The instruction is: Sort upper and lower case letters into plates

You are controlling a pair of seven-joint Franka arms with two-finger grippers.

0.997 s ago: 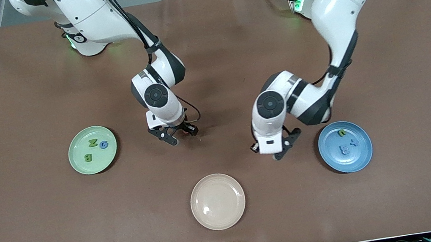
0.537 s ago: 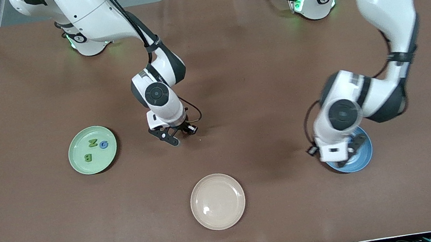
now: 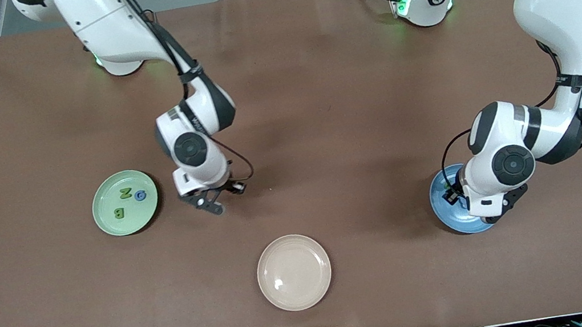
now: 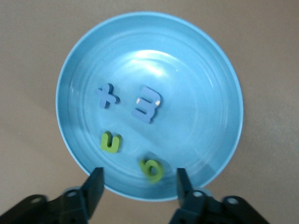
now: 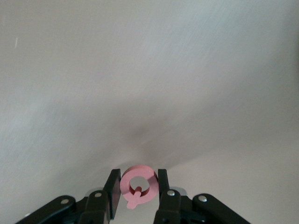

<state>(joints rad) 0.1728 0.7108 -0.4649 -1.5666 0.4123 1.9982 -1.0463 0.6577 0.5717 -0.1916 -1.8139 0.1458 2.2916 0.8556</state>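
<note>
Left gripper (image 4: 139,184) has swung across over the blue plate (image 4: 223,140), fingers now apart, a green letter (image 4: 152,169) lying between them in the plate. Right gripper (image 5: 136,189), clamping a pink letter (image 5: 137,185), drifts toward the green plate (image 3: 107,225).

tabletop (image 3: 315,96) plain brown | plates: pale green (image 3: 108,223), blue (image 4: 210,60), cream-beige (image 3: 294,272) | blue plate's letters: two purple-blue, two lime green | Q (image 5: 138,186) pink | arms white n black
</note>
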